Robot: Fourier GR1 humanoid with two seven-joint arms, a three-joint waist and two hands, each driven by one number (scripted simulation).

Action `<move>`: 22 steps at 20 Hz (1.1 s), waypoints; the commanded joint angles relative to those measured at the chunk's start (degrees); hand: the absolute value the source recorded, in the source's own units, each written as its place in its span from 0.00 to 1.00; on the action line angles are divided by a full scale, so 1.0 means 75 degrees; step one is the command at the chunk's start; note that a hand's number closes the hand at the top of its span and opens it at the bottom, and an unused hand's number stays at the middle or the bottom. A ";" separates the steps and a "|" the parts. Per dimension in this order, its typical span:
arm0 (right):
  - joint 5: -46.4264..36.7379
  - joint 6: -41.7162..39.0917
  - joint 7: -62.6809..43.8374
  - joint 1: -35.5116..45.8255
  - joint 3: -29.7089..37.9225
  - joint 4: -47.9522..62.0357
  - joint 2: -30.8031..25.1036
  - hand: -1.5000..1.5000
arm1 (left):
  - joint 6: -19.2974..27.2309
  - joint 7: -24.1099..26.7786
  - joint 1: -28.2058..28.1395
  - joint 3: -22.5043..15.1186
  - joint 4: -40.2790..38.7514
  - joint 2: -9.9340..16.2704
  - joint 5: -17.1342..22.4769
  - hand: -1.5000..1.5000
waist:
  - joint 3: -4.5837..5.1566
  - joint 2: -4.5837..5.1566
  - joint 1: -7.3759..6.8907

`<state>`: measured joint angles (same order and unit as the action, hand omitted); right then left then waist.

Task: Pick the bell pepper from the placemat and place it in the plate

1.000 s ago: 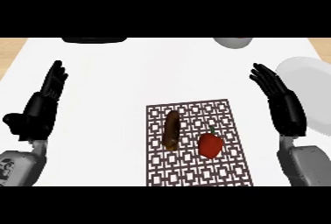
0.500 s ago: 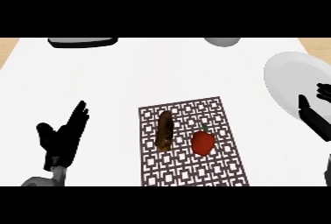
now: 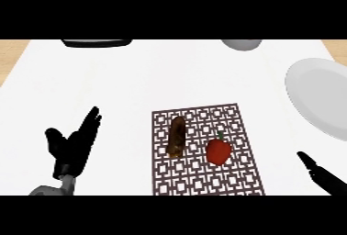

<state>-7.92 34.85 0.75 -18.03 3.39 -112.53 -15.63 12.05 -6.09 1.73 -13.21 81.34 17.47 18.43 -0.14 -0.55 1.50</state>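
Observation:
A red bell pepper (image 3: 218,151) lies on the right half of a brown lattice placemat (image 3: 203,117) in the middle of the white counter. A white plate (image 3: 324,98) sits at the right edge, partly cut off. My left hand (image 3: 71,144) stands open at the lower left, fingers straight and pointing up, well left of the placemat. Of my right hand (image 3: 324,176) only straight dark fingers show at the lower right corner, to the right of the pepper and apart from it.
A brown elongated vegetable (image 3: 176,136) lies on the placemat's left half, beside the pepper. A black object (image 3: 97,43) sits at the far edge on the left. A grey bowl (image 3: 242,44) is at the far edge, right of centre.
Both hands have dropped toward the lower edge; the right hand is now mostly out of frame. The view has barely shifted, with the plate more in sight. Pepper and placemat stay put.

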 commanded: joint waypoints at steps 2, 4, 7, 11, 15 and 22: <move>-0.0985 -0.0935 -0.1641 -0.1131 -0.0613 -0.0967 -0.1083 0.00 | 0.0048 -0.0271 -0.0152 -0.0148 -0.0179 -0.0168 -0.0014 0.50 | 0.0058 0.0078 -0.0086; -0.1234 -0.1453 -0.2312 -0.1401 -0.1051 -0.1303 -0.1390 0.00 | 0.0031 -0.0525 -0.0020 -0.0269 -0.0056 -0.0130 -0.0078 0.50 | 0.0059 0.0089 -0.0125; -0.1577 -0.2075 -0.3518 -0.1363 -0.1187 -0.1949 -0.1930 0.00 | -0.0153 -0.0221 -0.0224 -0.0254 -0.0254 -0.0192 -0.0054 0.50 | 0.0057 0.0099 -0.0210; -0.2705 -0.2516 -0.5631 -0.0712 -0.1802 -0.2621 -0.1973 0.00 | -0.0037 -0.0382 -0.0066 -0.0285 -0.0174 -0.0336 -0.0139 0.50 | 0.0048 0.0105 -0.0307; -0.3591 -0.3198 -0.7282 0.0524 -0.2641 -0.2541 -0.1692 0.00 | -0.0286 -0.0422 0.0067 -0.0159 -0.0368 -0.0225 -0.0103 0.50 | 0.0045 0.0115 -0.0346; -0.5021 -0.3629 -0.8599 0.1977 -0.3901 -0.1279 -0.0356 0.00 | -0.0255 -0.0060 -0.0513 -0.0275 -0.0153 -0.0435 -0.0373 0.50 | 0.0029 0.0077 -0.0297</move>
<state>-39.74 9.92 -56.29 -6.97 -20.57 -124.15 -22.36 11.58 -6.28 2.12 -13.78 81.42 14.74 15.65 -0.23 -0.20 -0.85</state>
